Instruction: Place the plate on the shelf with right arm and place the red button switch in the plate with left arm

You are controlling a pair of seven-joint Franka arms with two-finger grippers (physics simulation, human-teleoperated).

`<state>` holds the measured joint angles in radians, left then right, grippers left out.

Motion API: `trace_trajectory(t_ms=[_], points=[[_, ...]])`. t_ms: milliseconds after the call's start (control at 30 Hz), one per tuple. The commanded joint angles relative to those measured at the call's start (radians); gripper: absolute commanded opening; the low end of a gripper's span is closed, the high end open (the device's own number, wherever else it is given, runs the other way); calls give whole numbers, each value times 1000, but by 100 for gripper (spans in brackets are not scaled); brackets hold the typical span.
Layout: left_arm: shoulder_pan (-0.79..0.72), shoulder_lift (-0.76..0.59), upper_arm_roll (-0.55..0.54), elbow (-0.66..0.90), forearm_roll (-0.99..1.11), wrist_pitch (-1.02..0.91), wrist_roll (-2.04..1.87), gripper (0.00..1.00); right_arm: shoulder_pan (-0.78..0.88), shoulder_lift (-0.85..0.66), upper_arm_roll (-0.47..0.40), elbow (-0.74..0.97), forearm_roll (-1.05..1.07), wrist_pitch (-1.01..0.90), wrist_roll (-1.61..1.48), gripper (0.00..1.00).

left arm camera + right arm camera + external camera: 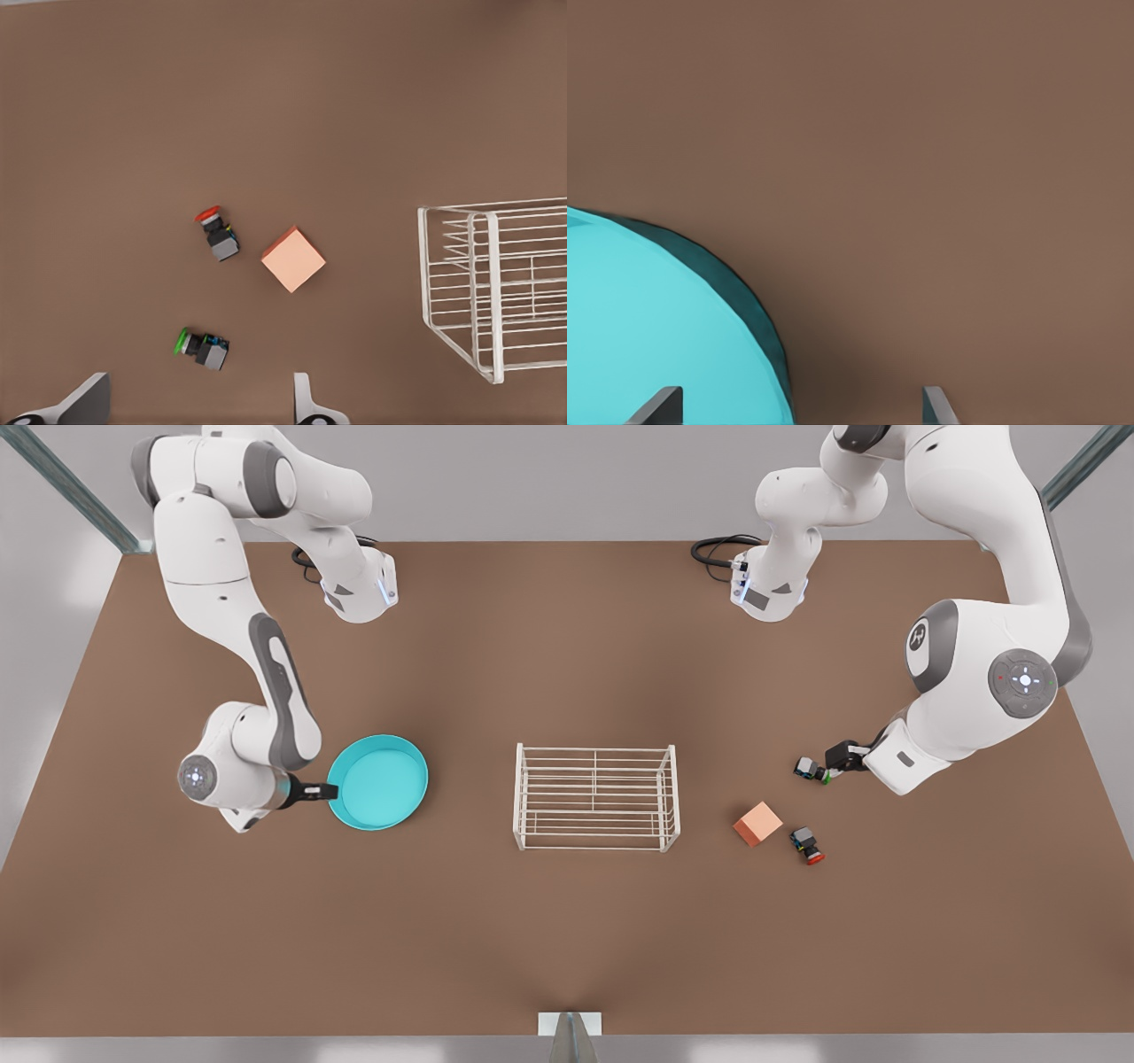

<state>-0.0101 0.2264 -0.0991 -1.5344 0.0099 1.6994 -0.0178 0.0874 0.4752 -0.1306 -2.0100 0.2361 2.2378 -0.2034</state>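
No readable words, brands or numbers on desk (567, 939) or on objects lying there. Only sign: small round white emblem (917, 638) on grey joint cap of left arm (974, 664), near desk edge at front view's right; possibly a stylised letter, too small to tell. Round grey disc (1025, 680) on same arm bears dot marks, red and white, no text.
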Motion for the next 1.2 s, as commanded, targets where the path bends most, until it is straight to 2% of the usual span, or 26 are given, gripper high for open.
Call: trace_trajectory(t_ms=[0, 133, 367, 533, 733, 867, 1167], points=[[-1, -1, -1, 0, 1, -1, -8, 100, 0, 8, 6, -7, 23, 19, -53, 100], [1, -1, 2, -1, 1, -1, -8, 100, 0, 23, 14, -24, 25, 19, -70, 95], [2, -1, 2, -7, 1, -1, -28, 100, 0, 29, 26, -35, 51, 0, -87, 65], [4, -1, 2, -7, 1, -1, -28, 100, -2, 31, 26, -35, 51, 0, -114, 54], [4, -1, 2, -7, 1, -1, -28, 100, -25, 30, 28, -35, 51, -4, -149, 34], [4, -1, 2, -7, 1, -1, -28, 100, -21, 16, 31, -33, 52, -49, -149, 26], [5, -1, 2, -10, 1, -1, -28, 100, -21, -109, 34, -26, 52, -164, -159, 26]])
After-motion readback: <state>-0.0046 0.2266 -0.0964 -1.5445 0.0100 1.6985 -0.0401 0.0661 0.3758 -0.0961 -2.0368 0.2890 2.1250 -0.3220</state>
